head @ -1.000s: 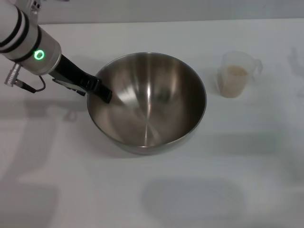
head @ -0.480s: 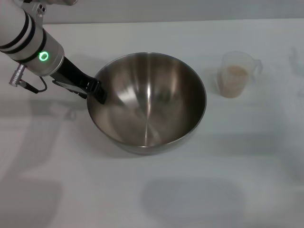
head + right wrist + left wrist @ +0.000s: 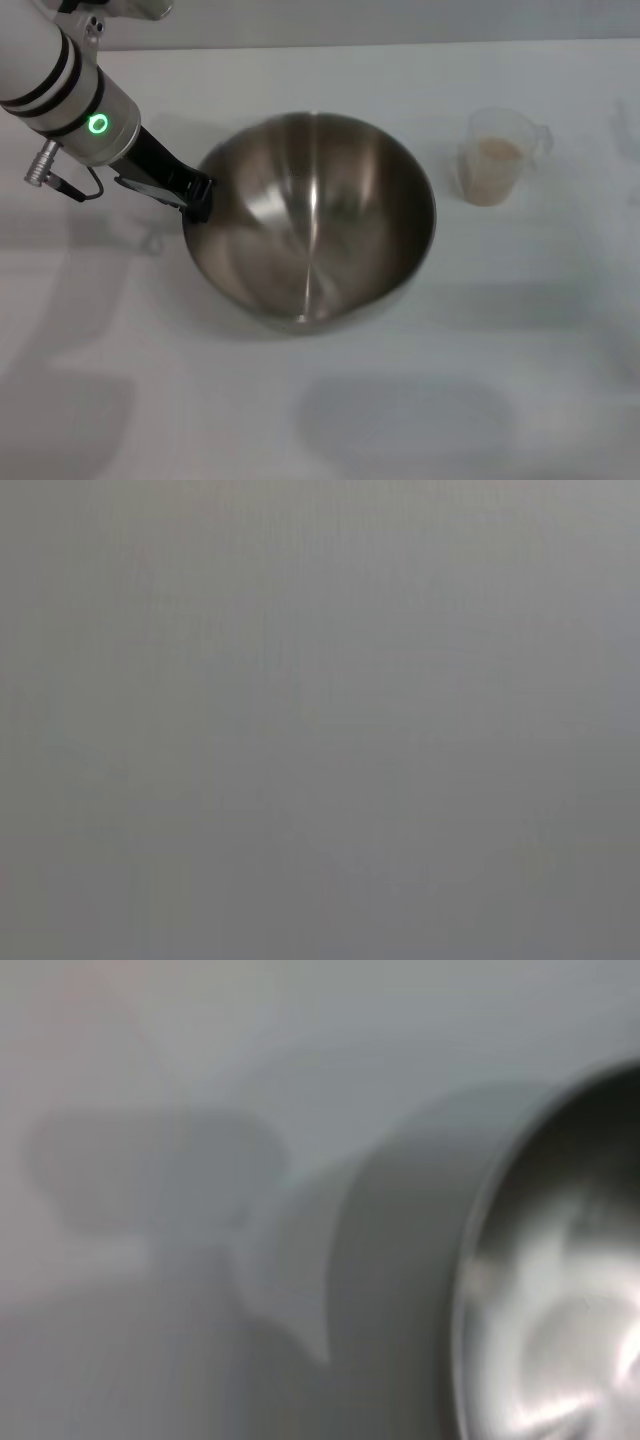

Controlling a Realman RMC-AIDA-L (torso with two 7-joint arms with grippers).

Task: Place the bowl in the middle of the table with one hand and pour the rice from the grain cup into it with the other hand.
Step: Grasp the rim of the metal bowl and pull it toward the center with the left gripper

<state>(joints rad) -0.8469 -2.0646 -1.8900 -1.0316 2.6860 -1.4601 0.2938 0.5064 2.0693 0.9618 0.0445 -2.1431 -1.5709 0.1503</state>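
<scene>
The steel bowl (image 3: 310,220) stands on the white table (image 3: 330,420) near its middle, shiny inside, with nothing in it. Its rim and side also show in the left wrist view (image 3: 560,1290). My left gripper (image 3: 198,195) is at the bowl's left rim, closing on it. The clear grain cup (image 3: 495,158) stands upright to the right of the bowl, apart from it, handle to the right, with pale rice (image 3: 498,150) inside. My right gripper is out of view; the right wrist view shows only plain grey.
The left arm's white forearm (image 3: 60,80) with a green light reaches in from the upper left corner. The tabletop runs on in front of the bowl and to the far right of the cup.
My left gripper has begun to close on the bowl's rim. The bowl stays in place, rocking slightly. The cup has not moved.
</scene>
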